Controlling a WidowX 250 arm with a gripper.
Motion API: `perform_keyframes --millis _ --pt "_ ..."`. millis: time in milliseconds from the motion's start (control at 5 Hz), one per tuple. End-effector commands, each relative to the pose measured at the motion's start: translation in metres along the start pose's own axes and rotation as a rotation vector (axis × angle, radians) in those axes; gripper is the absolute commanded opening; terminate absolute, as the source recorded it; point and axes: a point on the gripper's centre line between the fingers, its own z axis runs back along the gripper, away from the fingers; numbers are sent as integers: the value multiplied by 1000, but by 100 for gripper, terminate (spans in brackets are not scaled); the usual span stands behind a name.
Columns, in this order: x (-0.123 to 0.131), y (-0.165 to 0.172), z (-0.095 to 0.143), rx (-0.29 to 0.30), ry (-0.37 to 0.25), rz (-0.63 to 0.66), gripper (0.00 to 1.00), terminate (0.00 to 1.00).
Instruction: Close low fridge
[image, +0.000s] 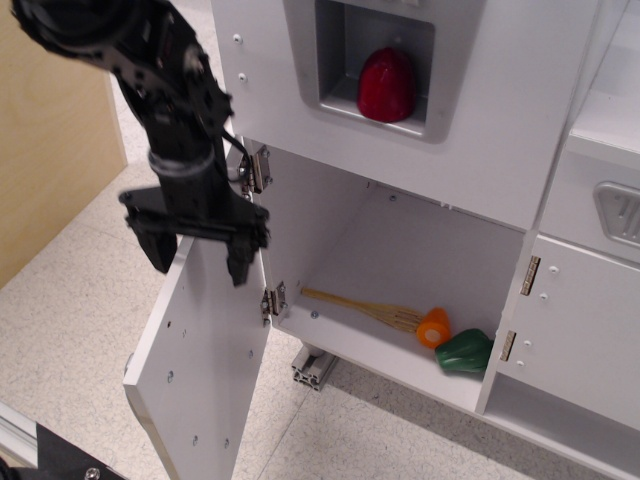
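1. The gripper hangs fingers down, spread wide, holding nothing.
2. The fridge is open; its door swings out directly below the gripper, whose fingers straddle the door's upper edge. Whether they touch it is unclear.
3. Right of the gripper, two hinges join door to cabinet.
4. Lower right, inside the compartment, lie a wooden fork, an orange piece and a green pepper.
5. Upper right, a red vegetable sits in a grey niche.
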Motion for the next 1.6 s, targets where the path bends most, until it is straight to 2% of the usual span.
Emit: perform_keyframes --millis 0,200,400,800,1000,1200,1400 --pt "4 -36 -9 11 -34 -5 100 0" --pt "6 -61 -6 -30 -26 8 100 0" --pt "11 -80 -3 -42 -41 32 100 0" --pt "16 -96 19 -13 -60 62 100 0" --pt "9 -91 53 -61 -82 50 100 0" --pt "-5 -72 73 -106 -114 25 100 0" --pt "-20 -44 76 -126 -124 -28 100 0"
